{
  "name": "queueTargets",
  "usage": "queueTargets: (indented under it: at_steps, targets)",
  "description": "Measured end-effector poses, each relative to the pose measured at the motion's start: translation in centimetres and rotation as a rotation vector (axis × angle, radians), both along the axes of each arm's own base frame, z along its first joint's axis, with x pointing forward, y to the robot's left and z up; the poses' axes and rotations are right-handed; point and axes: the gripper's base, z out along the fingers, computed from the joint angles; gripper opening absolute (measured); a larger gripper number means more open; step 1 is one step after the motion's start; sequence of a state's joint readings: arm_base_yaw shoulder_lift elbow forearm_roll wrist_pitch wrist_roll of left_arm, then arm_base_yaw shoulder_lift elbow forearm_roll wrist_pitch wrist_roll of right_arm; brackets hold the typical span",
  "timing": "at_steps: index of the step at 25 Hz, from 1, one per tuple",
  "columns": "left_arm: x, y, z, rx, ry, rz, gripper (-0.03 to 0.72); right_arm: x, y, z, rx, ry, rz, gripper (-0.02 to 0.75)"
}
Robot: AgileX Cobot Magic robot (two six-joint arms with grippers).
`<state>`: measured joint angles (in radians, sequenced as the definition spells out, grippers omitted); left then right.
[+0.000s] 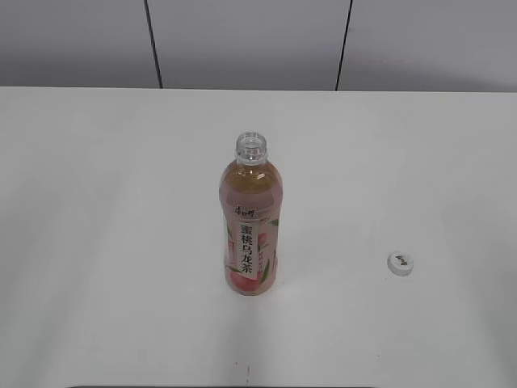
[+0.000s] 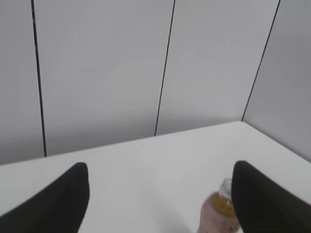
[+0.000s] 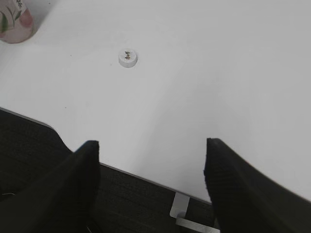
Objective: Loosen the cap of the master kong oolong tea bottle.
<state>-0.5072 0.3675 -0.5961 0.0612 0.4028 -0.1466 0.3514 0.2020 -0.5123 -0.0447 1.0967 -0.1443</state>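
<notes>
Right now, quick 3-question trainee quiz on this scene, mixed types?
1. True or false: the cap is screwed onto the bottle.
2. Multiple choice: in the exterior view the cap lies A) left of the bottle B) right of the bottle, on the table C) behind the bottle.
3. Fill in: both the left tool and the right tool are ____ and hold nothing.

Key: 1 false; 2 B; 3 open.
</notes>
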Motion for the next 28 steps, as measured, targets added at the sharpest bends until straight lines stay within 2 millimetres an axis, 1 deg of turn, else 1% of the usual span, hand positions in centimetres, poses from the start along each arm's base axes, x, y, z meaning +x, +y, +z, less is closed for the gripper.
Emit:
queueTargets:
  at_steps: [2, 5, 9, 13, 19, 28]
  targets:
    - [-2.3, 1.0, -0.7, 0.005, 0.041, -0.026, 0.542, 0.0, 0.0, 0.0, -0.001, 0.000, 0.001, 0.512]
    - [-5.1, 2.0, -2.4, 0.055, 0.155, -0.082, 0.541, 0.0, 0.0, 0.0, -0.001, 0.000, 0.001, 0.512]
    - [-7.3, 2.9, -4.6, 0.153, 0.309, -0.113, 0.541, 0.0, 0.0, 0.0, 0.000, 0.000, 0.000, 0.512]
    - [-7.7, 3.4, -5.1, 0.192, 0.322, -0.093, 0.541, 0.0, 0.0, 0.0, 0.000, 0.000, 0.000, 0.512]
    - [-6.9, 3.4, -5.5, 0.212, 0.282, -0.055, 0.541, 0.0, 0.0, 0.0, -0.001, 0.000, 0.001, 0.512]
    - [-6.8, 3.4, -5.5, 0.212, 0.272, -0.051, 0.541, 0.0, 0.0, 0.0, 0.000, -0.001, 0.001, 0.512]
